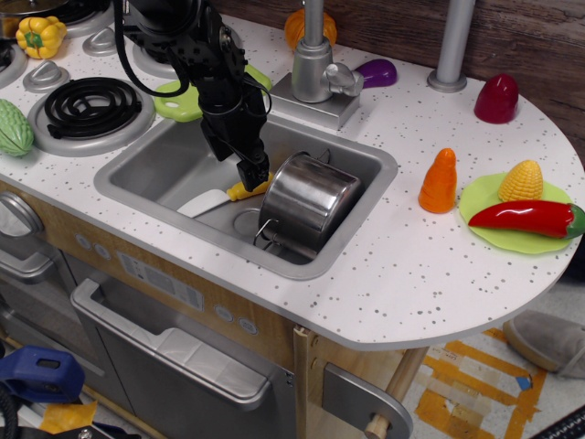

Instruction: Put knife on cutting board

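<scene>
The knife [212, 200] lies on the sink floor, white blade pointing left and yellow handle to the right, next to the steel pot. My gripper [253, 179] reaches down into the sink with its fingertips right at the yellow handle. The arm's dark body hides whether the jaws grip the handle. The lime-green cutting board [178, 102] lies on the counter behind the sink, left of the faucet, partly hidden by my arm.
A steel pot [306, 203] lies on its side in the sink [146, 174], right of the knife. The faucet [315, 64] stands behind. A carrot [440, 181] and a round green plate [512, 233] with corn and red pepper sit at right. Stove burners [91, 108] are at left.
</scene>
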`<state>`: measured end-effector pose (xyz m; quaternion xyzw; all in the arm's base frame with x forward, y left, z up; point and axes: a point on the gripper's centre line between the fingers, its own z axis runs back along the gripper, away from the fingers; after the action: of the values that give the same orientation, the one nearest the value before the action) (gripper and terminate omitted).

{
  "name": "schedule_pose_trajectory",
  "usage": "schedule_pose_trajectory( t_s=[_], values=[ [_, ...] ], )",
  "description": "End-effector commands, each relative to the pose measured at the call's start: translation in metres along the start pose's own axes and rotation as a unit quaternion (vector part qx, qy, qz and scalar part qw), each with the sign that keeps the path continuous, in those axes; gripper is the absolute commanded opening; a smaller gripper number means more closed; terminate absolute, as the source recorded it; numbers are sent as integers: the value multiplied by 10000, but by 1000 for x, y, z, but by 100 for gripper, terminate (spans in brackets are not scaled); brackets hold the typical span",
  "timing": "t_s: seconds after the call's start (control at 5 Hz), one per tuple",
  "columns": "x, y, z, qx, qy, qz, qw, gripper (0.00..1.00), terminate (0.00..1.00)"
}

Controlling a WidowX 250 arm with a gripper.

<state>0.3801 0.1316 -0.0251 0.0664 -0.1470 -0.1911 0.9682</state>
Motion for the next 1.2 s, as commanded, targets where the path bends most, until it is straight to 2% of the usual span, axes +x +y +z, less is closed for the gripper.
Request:
schedule_pose_trajectory(
  t_s=[0.0, 0.4, 0.6, 1.0],
  values=[
    [0, 0, 0, 0, 0, 0, 10000, 100, 0],
    [7, 12, 1, -127, -49, -282, 9995, 100, 0],
    [11, 20, -9, -377, -86, -286, 9988, 100, 0],
    [5, 22, -23, -540, -54, -178, 9984, 100, 0]
  ],
)
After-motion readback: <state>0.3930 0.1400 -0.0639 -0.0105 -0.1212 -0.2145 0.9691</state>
